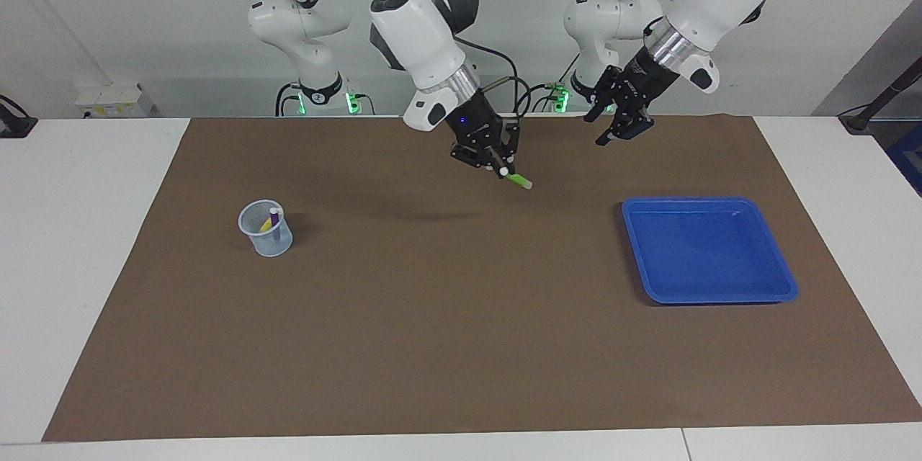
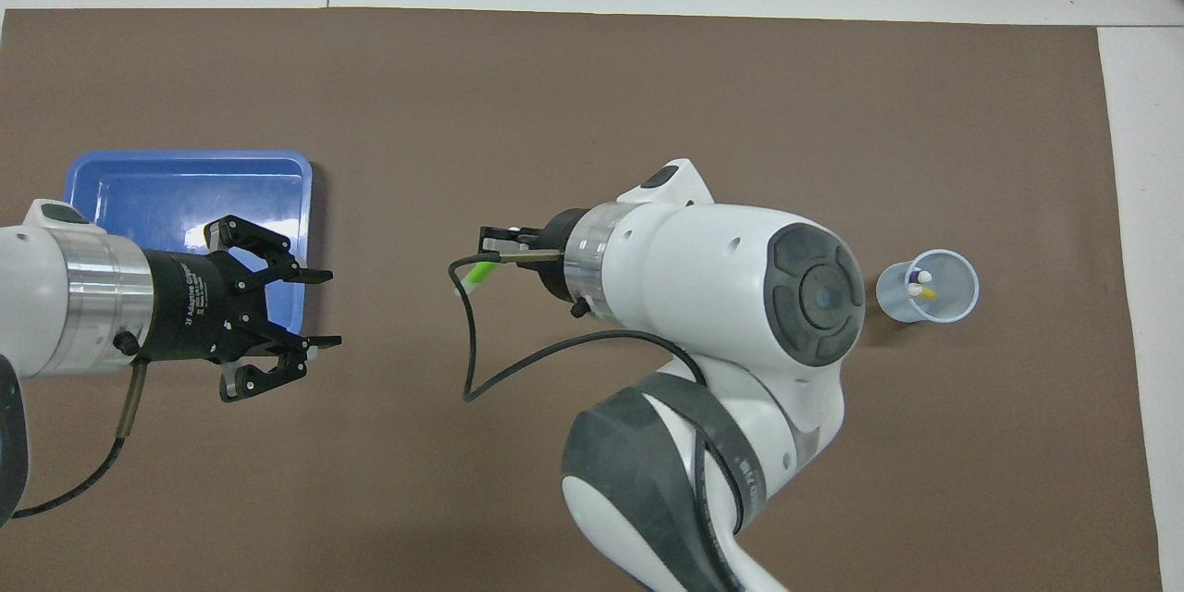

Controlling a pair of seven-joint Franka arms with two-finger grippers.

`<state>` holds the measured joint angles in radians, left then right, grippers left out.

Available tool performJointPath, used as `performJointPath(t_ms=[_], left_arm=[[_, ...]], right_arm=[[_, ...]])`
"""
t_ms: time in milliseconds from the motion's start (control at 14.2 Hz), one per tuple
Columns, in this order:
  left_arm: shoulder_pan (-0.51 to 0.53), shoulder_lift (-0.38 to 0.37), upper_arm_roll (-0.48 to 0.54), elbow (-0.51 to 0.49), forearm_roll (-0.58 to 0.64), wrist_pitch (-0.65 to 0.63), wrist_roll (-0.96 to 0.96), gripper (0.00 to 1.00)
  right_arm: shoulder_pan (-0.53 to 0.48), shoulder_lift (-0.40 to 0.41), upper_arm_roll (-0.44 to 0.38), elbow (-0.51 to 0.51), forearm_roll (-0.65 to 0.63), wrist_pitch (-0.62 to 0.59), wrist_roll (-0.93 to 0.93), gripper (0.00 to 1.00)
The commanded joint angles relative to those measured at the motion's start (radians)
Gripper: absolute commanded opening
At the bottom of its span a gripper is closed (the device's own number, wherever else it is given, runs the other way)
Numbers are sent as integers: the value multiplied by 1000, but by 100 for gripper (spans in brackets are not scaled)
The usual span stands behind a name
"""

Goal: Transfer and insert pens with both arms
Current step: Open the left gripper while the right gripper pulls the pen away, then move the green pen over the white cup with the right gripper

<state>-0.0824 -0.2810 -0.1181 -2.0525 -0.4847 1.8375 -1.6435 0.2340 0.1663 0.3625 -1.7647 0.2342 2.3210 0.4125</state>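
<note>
My right gripper point(image 1: 498, 160) point(image 2: 490, 252) is shut on the bright green pen point(image 1: 517, 179) point(image 2: 476, 275), which hangs slanted over the brown mat's middle. With nothing between its fingers, my left gripper point(image 1: 618, 127) point(image 2: 317, 308) stands open over the mat beside the blue tray point(image 1: 708, 249) point(image 2: 185, 194). The yellow pen point(image 1: 266, 225) point(image 2: 927, 294) and the purple pen point(image 1: 274, 218) point(image 2: 919, 277) stand in the clear cup point(image 1: 266, 229) point(image 2: 928, 286) toward the right arm's end of the table.
A brown mat point(image 1: 461, 317) point(image 2: 647, 92) covers most of the white table. The blue tray holds nothing. The bases of my two white arms, with green lights point(image 1: 317, 97), stand at the robots' edge of the table.
</note>
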Motion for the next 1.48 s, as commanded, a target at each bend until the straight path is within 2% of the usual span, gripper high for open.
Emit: performJointPath(t_ms=[0,211,352,563,774,985,1126,1196,1266,1407], left_arm=[[10,-52,14,-40,-9,-101,324,63],[104,-66,14,-47,-3,-191,667,63],[150,-72,14,-47,15,-224,816,63],[188,-73,15,-44,138,-279,1107,63],[225,-72,15,-38,248,-287,1346,63],[308,-61,15,-23,297,-239,1604,63],[331,-37,15,14,356,-207,1680,64],[331,-26,14,40,377,-189,1685,69],[326,0,14,63,396,-176,1685,77],[316,34,14,126,429,-176,1685,100]], right_arm=[[-70,-22,9,2,-142,-147,-179,0],[-143,-57,10,5,-234,-297,-318,0],[-205,-96,9,16,-271,-398,-447,0],[-321,-140,9,14,-343,-485,-676,0],[-432,-145,10,-21,-421,-450,-868,0],[-508,-197,10,-165,-435,-297,-980,0],[-518,-217,12,-235,-435,-235,-980,0],[-519,-220,10,-263,-435,-203,-982,0],[-519,-220,10,-278,-434,-190,-974,0],[-528,-226,9,-306,-421,-189,-962,0]])
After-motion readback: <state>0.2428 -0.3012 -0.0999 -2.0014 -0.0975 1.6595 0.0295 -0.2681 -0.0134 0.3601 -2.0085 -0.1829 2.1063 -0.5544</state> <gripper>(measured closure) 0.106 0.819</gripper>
